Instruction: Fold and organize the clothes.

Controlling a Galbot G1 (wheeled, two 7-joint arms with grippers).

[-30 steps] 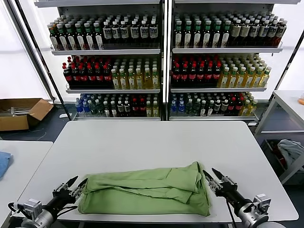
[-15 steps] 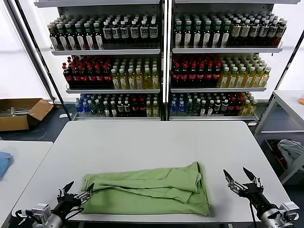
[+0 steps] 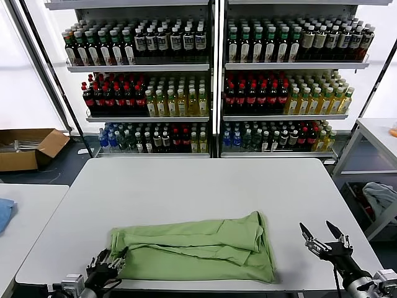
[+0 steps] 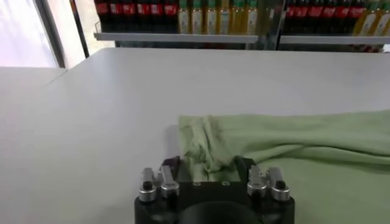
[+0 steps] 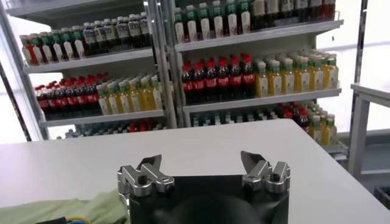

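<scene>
Head view: a light green shirt [image 3: 195, 246] lies folded into a long band on the near part of the white table [image 3: 198, 186], its long side running L to R, close to the near edge. The left gripper [image 3: 110, 261] sits at the shirt's left end, low at the table edge, fingers around the cloth there — closing on the corner but not yet pinching it. The right gripper [image 3: 323, 236] hangs over bare table, well apart from the shirt's right end, fingers spread wide. Behind the table stand shelves of bottles [image 3: 214, 81]; a cardboard box [image 3: 28, 148] sits on the floor to the left.

Left wrist view: the left gripper [image 4: 208, 172] has the bunched end of the shirt [image 4: 292, 152] lying between its two fingers, cloth puckered up in the gap — not yet pinched on it. The rest of the shirt stretches away flat on the table [image 4: 122, 103].

Right wrist view: the right gripper [image 5: 201, 163] is spread, nothing between the fingers. A bit of green shirt [image 5: 67, 207] shows off to one side, apart from it.
</scene>
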